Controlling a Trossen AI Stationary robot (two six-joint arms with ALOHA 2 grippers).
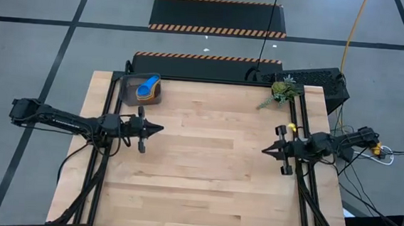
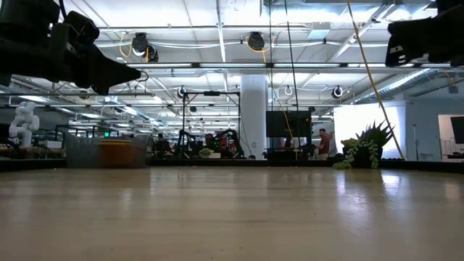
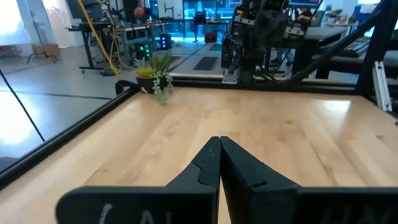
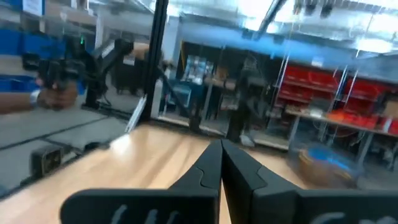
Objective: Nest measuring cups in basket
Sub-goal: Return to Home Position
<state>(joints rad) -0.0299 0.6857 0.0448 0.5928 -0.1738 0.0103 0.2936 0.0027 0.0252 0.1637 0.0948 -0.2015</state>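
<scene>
The dark grey basket (image 1: 141,89) stands at the table's far left corner, with nested measuring cups (image 1: 147,87) inside it; a blue one shows on top with orange beneath. In the low view the basket (image 2: 101,153) sits far off on the left. It also shows blurred in the right wrist view (image 4: 326,163). My left gripper (image 1: 159,129) hovers shut above the table, near the basket and on its near side, pointing right. My right gripper (image 1: 263,151) hovers shut near the table's right edge, pointing left. Neither touches anything.
A green plant sprig in a pot (image 1: 283,91) stands at the far right corner, also seen in the left wrist view (image 3: 154,76). A black frame rail (image 1: 302,127) runs along the table's right side. Bare wooden table (image 1: 212,171) lies between the arms.
</scene>
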